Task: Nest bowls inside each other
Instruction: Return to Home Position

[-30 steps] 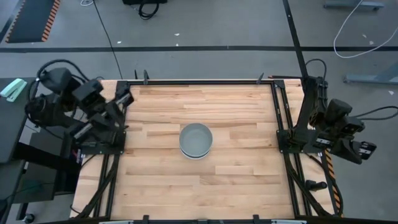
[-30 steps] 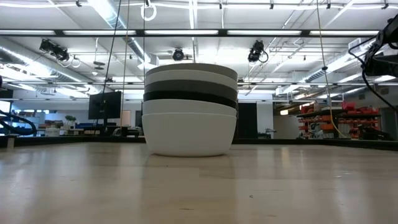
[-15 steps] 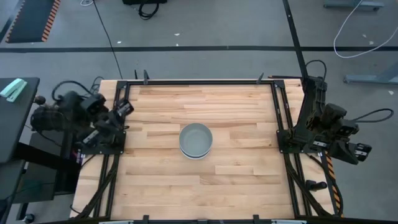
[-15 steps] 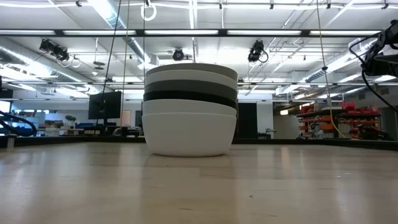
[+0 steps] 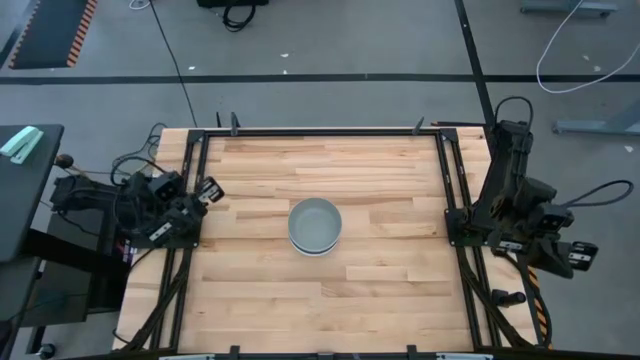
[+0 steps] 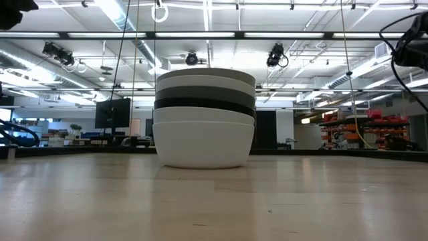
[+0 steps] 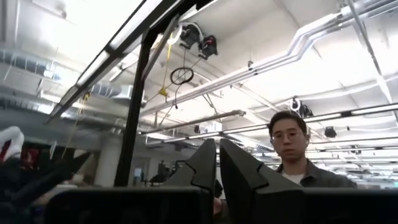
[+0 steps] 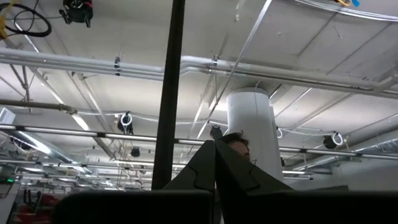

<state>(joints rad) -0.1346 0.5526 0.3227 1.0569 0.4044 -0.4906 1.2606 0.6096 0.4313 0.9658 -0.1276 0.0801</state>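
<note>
The bowls [image 5: 315,225] stand nested in one stack at the middle of the table, a grey one on top. In the low view the stack [image 6: 204,127] shows white, black, dark grey and pale rims, and the lowest white bowl rests by its base on the wood. My left gripper [image 5: 207,190] sits folded back at the table's left edge, pointing upward. Its fingers [image 7: 217,152] are all but together with nothing between them. My right gripper [image 5: 582,255] is beyond the table's right edge, also tipped upward, shut [image 8: 215,152] and holding nothing.
A black frame rail [image 5: 320,131] runs round the wooden table [image 5: 380,290]. Bare wood lies on all sides of the stack. A person [image 7: 289,155] stands in the room beyond my left gripper, and the top of a head [image 8: 236,142] shows in the right wrist view.
My left arm has folded down and drawn back toward the table's left edge, and its gripper has tipped upward. My right gripper has drifted a little toward the near side. The stack of bowls has stayed where it was.
</note>
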